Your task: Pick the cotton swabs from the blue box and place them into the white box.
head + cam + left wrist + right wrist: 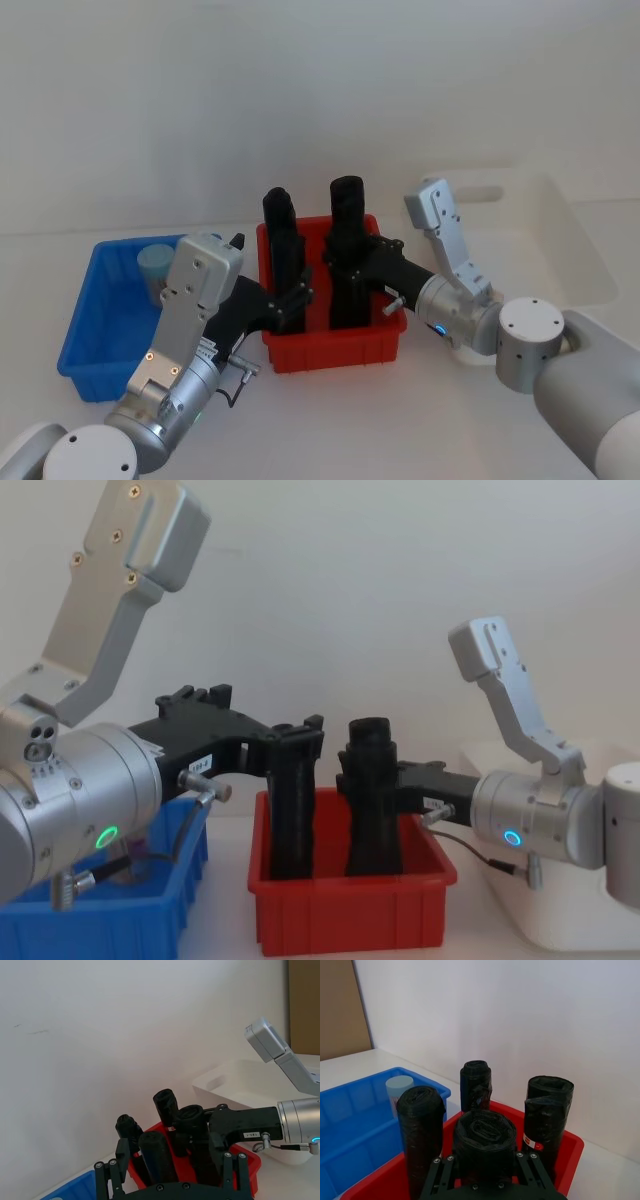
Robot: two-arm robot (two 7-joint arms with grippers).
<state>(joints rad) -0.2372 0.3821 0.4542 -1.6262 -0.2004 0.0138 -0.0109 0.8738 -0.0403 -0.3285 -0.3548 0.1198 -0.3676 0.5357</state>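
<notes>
Both grippers sit over the red bin (335,345) among upright black rolls (422,1135). Left gripper (296,745) is open at a roll at the bin's left side; chest view shows the fingers near its top. Right gripper (385,785) is closing on a taller roll (346,250) mid-height. One cotton swab jar (155,268), pale blue lid, stands in the blue box (90,330), well outside the left jaws; right wrist view shows it beyond a roll. White box (560,240) lies behind the right arm.

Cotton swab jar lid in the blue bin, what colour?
Pale blue lid, clearest in the right wrist view.
</notes>
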